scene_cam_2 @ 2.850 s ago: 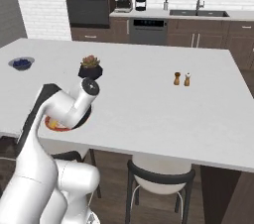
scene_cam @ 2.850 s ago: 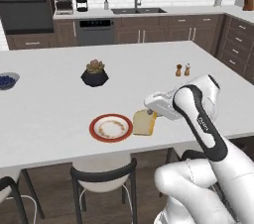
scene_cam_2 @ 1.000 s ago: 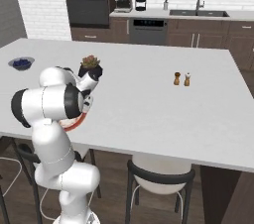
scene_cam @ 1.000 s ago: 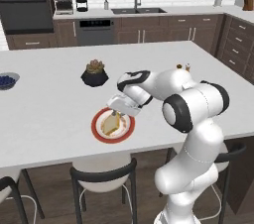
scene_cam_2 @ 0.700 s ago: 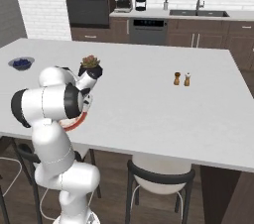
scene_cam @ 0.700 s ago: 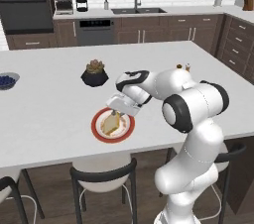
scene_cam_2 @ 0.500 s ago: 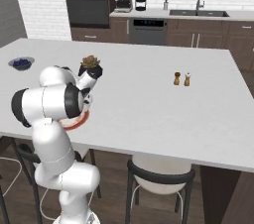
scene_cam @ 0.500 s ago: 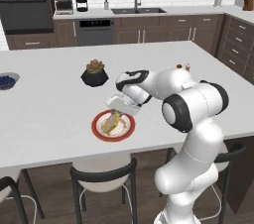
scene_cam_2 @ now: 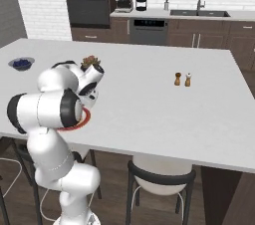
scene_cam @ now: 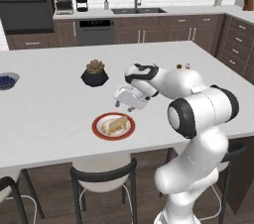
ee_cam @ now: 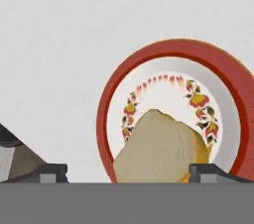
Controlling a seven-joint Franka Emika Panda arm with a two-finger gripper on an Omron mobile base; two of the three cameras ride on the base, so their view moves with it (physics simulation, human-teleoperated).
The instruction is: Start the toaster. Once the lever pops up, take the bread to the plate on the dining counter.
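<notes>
The bread (scene_cam: 115, 124) lies tilted on the plate (scene_cam: 97, 131) near the dining counter (scene_cam: 44, 114) front edge, with the gripper (scene_cam: 125, 103) at its one o'clock, jaws wide and empty, so the delivery looks done, only withdrawal left.

The bread (scene_cam: 114, 125) lies on the plate (scene_cam: 99, 132), which sits on the dining counter (scene_cam: 44, 104) near its front edge, above a chair (scene_cam: 104, 178) tucked under that edge. Behind the plate, further in on the counter, stands a potted plant (scene_cam: 95, 73). Far to the left, near the counter's side edge, rests a small bowl (scene_cam: 7, 80). Well to the right of the plate stand two shakers (scene_cam_2: 182, 79), side by side. The gripper (scene_cam: 128, 100) hangs just above and behind the plate, between it and the plant. Beyond the island, along the back wall, run the sink (scene_cam: 136, 10) and, left of it, the oven (scene_cam: 26, 9).
</notes>
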